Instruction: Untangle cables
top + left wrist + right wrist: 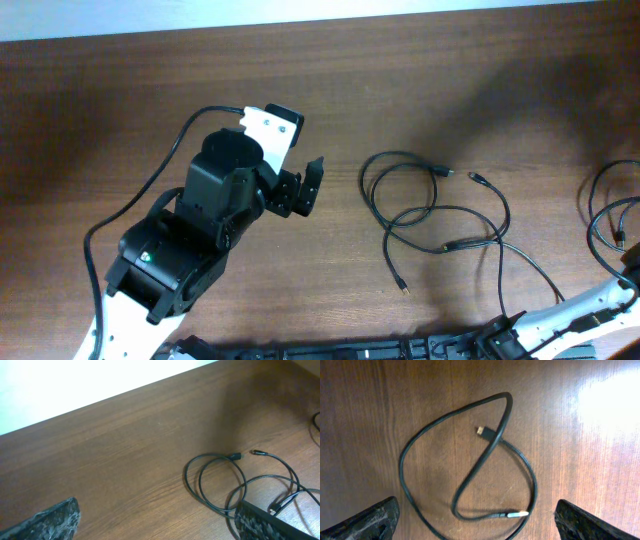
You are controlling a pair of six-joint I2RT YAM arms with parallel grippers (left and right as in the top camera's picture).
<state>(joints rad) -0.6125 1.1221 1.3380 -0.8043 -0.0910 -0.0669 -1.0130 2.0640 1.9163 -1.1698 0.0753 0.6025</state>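
Note:
Two thin black cables point(440, 215) lie looped over each other on the wooden table point(120, 90), right of centre, with small plug ends point(445, 172). They also show in the left wrist view point(220, 480). My left gripper point(310, 188) is open and empty, just left of them; its fingers frame bare wood point(160, 522). Another black cable point(600, 205) lies looped at the right edge. The right wrist view shows it point(470, 460) as a loop with a silver plug point(517, 514). My right gripper point(477, 525) is open and empty above it.
The left arm's thick black wire point(130, 205) curves over the table on the left. The right arm point(585, 302) reaches in from the bottom right. A black rail point(340, 350) runs along the front edge.

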